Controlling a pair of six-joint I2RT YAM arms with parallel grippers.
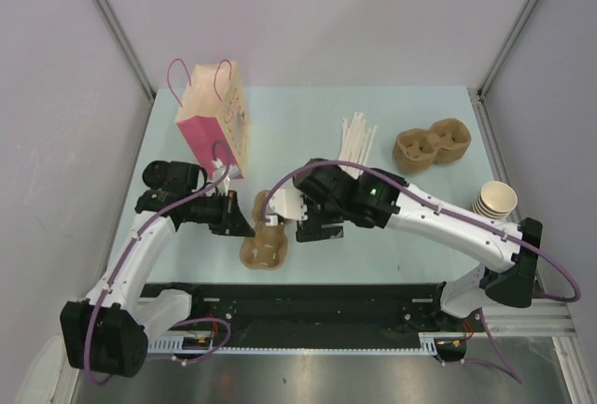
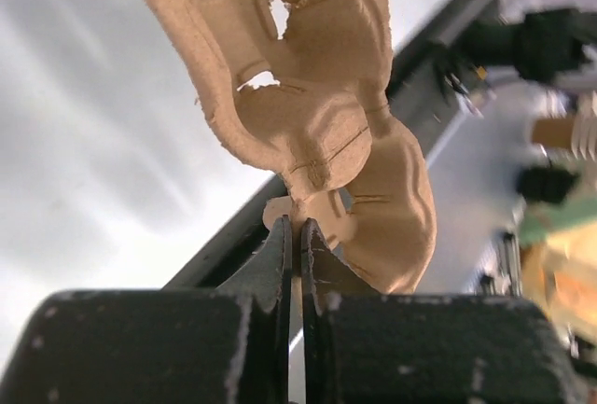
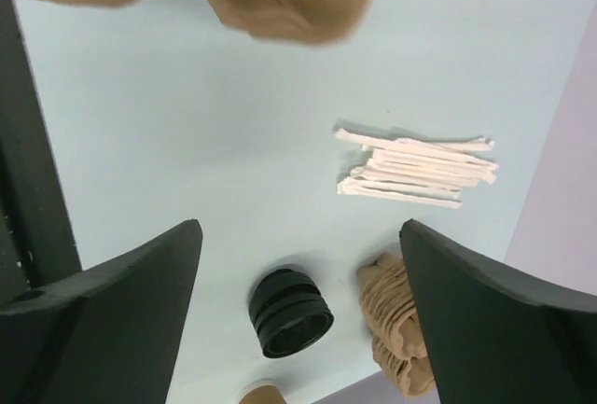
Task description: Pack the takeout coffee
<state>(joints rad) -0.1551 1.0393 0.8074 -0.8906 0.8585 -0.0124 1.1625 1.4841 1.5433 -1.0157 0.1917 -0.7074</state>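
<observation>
Soft, even overhead light fills the top view: the pale bench (image 1: pixel 289 133) is bright, and shadows on it are faint. In the left wrist view broad white glare streaks the bench, the pulp carrier (image 2: pixel 326 77) is sharp, and the background toward the right is blurred. In the right wrist view the carrier's edge at the top is out of focus.

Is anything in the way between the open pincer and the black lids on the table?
Nothing I can see. The right pincer is open above the black lids, with only air between. The white sticks lie aside, and the left pincer grips the cup tray away from them.
</observation>
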